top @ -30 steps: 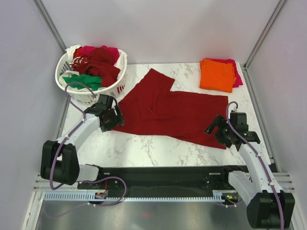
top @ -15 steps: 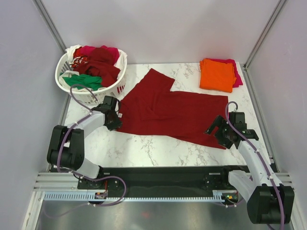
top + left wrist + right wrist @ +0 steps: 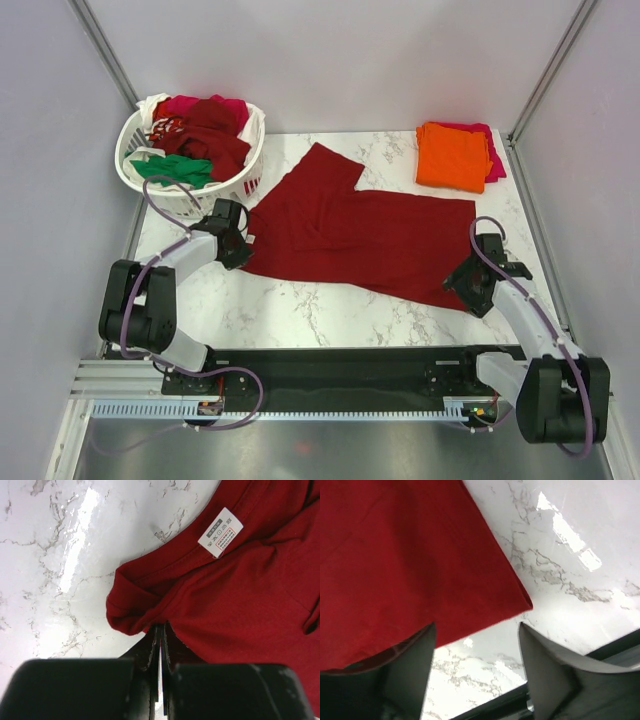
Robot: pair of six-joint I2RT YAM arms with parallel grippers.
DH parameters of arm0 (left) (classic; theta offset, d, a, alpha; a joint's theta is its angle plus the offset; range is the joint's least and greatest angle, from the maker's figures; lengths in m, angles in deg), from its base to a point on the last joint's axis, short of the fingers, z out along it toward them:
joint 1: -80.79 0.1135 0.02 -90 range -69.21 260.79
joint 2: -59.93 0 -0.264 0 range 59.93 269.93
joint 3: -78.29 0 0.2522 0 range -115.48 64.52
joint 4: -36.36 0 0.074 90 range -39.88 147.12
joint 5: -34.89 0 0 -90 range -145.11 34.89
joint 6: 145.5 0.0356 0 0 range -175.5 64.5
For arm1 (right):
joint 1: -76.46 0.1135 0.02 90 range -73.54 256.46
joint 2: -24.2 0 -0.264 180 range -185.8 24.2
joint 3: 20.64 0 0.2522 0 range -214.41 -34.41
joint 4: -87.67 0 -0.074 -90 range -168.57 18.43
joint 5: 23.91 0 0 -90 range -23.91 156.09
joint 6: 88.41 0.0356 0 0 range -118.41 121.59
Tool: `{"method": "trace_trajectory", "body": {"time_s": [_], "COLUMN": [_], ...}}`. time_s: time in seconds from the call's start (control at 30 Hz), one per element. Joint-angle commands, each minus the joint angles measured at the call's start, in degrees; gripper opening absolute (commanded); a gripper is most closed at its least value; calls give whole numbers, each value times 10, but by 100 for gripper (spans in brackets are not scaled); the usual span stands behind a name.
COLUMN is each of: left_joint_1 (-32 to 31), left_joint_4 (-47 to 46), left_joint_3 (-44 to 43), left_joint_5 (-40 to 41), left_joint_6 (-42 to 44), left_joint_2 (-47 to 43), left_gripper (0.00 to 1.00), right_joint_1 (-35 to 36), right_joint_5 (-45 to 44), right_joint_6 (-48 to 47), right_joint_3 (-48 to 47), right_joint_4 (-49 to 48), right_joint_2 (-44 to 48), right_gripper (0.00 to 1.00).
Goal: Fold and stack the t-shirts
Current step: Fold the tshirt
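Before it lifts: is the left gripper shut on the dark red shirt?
Shut: in the left gripper, fingers meet, pinching the dark red shirt.

The dark red t-shirt [image 3: 360,235] is covering the middle of the marble table [image 3: 330,310], leaving bare strips along the near edge and at the far side. The white lattice basket [image 3: 240,183] is crowding the far-left corner, just beside the left gripper [image 3: 243,249]; the folded orange t-shirt [image 3: 452,155] is occupying the far-right corner.
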Motion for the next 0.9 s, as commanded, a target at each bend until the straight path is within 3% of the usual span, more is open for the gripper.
{"method": "trace_trajectory", "body": {"time_s": [0.0, 0.07, 0.13, 0.17, 0.23, 0.27, 0.33, 0.5, 0.67, 0.87], "left_joint_1": [3, 3, 4, 3, 4, 3, 4, 35, 139, 151], "left_joint_4": [-27, -29, -30, -30, -30, -30, -30, -22, 7, 31], "left_joint_3": [4, 7, 7, 7, 7, 7, 6, 12, 22, 37], "left_joint_5": [17, 20, 19, 19, 18, 18, 17, -29, -99, -165], "left_joint_6": [-14, -16, -15, -15, -15, -15, -16, -23, -11, -9], "left_joint_2": [-22, -25, -28, -27, -24, -23, -27, -89, -167, -175], "left_gripper": [2, 2, 2, 2, 2, 2, 2, 2, 2, 2], "right_joint_1": [1, 1, 1, 1, 1, 1, 1, -47, -143, -177], "right_joint_5": [4, 8, 16, 18, 17, 12, -4, -20, 25, 56], "right_joint_6": [31, 33, 31, 30, 26, 25, 22, -6, -21, -50], "right_joint_3": [19, 35, 44, 46, 52, 54, 54, 36, 45, 43], "right_joint_4": [-49, -72, -91, -94, -95, -94, -89, -68, -64, -78], "right_joint_2": [-48, -68, -75, -75, -70, -63, -56, -39, -34, -71], "right_gripper": [71, 56, 47, 35, 21, 7, 0, 0, 0, 3]}}
